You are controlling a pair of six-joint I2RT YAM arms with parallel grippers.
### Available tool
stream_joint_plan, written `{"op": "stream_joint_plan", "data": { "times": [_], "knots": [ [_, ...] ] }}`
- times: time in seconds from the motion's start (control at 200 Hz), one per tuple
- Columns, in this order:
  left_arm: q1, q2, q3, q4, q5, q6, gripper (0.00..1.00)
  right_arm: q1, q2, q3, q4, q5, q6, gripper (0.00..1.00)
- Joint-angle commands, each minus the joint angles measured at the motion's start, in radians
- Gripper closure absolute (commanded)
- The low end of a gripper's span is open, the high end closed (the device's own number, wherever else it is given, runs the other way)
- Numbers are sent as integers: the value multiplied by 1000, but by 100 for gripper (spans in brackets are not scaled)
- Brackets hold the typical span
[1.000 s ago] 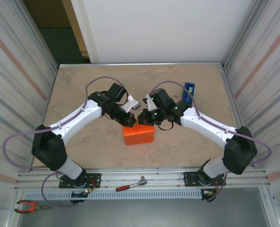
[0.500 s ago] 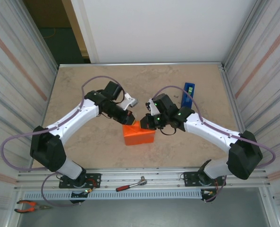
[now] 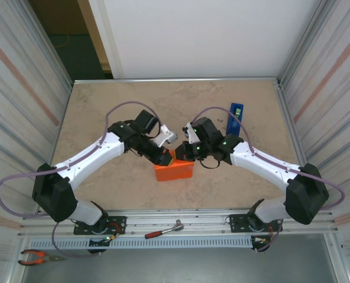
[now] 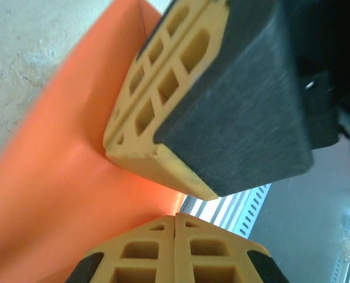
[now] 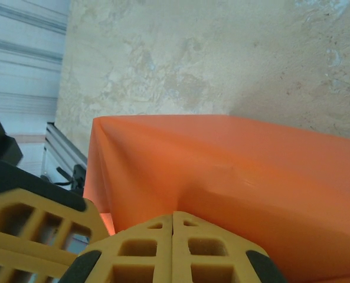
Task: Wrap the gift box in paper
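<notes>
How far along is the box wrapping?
Done: orange paper covers every side of the box in view, with one corner creased. In hand: left pincer and right pincer, both shut, tips meeting at the box's far top edge, apparently pressing a fold. Left: likely sealing. Seams can't be judged, and the blue tape dispenser stands apart on the right.

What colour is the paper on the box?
Plain orange paper, best in right wrist view.

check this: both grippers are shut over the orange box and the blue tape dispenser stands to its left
Wrong side: the blue tape dispenser stands to the right of the gift box, as the top external view shows. The left gripper and right gripper are indeed shut over it.
</notes>
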Motion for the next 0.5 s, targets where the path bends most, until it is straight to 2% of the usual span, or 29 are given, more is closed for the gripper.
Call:
{"op": "stream_joint_plan", "data": {
  "times": [0.0, 0.12, 0.496],
  "knots": [
    [-10, -5, -18, 12, -35, 4, 100, 6, 20, -53, -120, 39, 4, 100],
    [-23, -5, -26, 0, -89, 23, 100, 7, 22, -43, -118, 33, 6, 100],
    [-29, 5, -59, 6, -109, 30, 100, -4, 23, 93, -155, 10, -7, 100]
  ]
}}
